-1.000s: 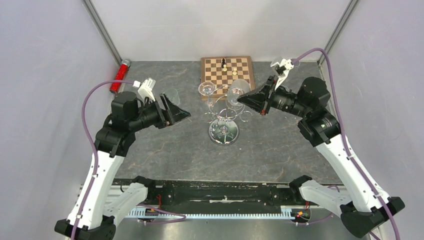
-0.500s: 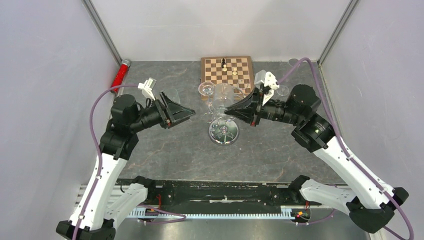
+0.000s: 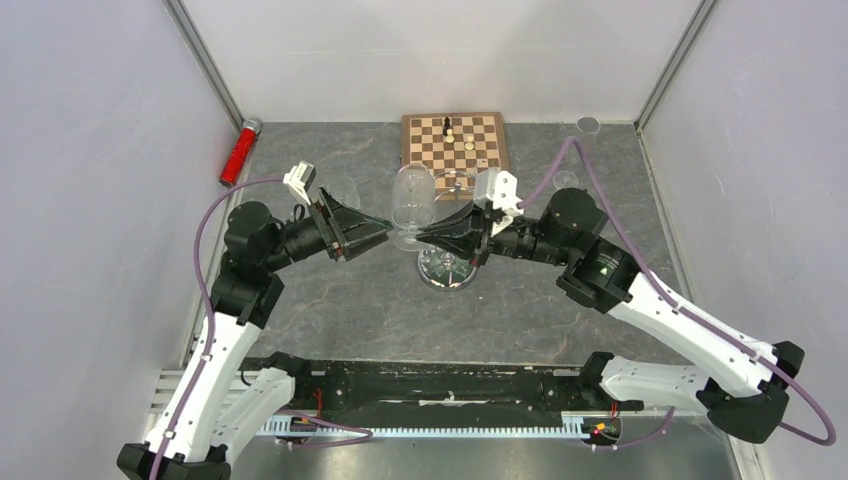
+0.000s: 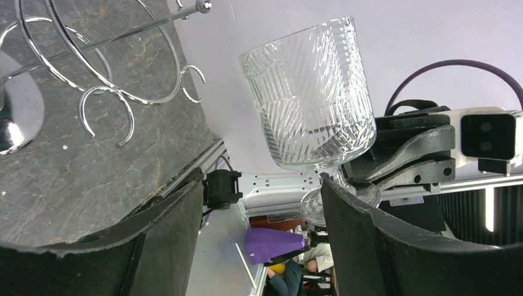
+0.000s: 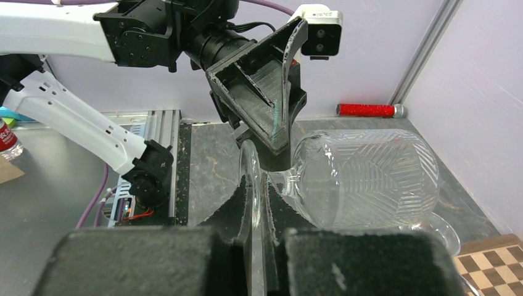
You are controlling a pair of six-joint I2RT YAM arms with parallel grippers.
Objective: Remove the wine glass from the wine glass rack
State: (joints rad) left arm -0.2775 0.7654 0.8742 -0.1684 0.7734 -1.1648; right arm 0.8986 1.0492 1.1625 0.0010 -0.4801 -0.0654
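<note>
The wine glass [image 3: 413, 195] is a clear ribbed goblet held in the air, left of the wine glass rack [image 3: 447, 268], a chrome wire stand on a round mirrored base. My right gripper [image 3: 425, 236] is shut on the glass's foot. In the right wrist view the foot disc [image 5: 250, 179] is pinched edge-on between the fingers, and the bowl [image 5: 364, 179] lies on its side beyond them. My left gripper [image 3: 385, 232] is open, its tips beside the foot. In the left wrist view the bowl [image 4: 314, 105] rises above the gap of the left gripper [image 4: 262, 191], with the rack's loops [image 4: 111, 92] at the left.
A wooden chessboard [image 3: 455, 140] with a few pieces lies at the back. A red cylinder [image 3: 238, 152] rests by the back left wall. Other clear glasses stand on the table at the left [image 3: 345, 190] and at the right [image 3: 565, 180].
My right gripper has carried the wine glass leftward and forward, away from the rack's arms. The left gripper has moved right until its tips are beside the glass's foot.
</note>
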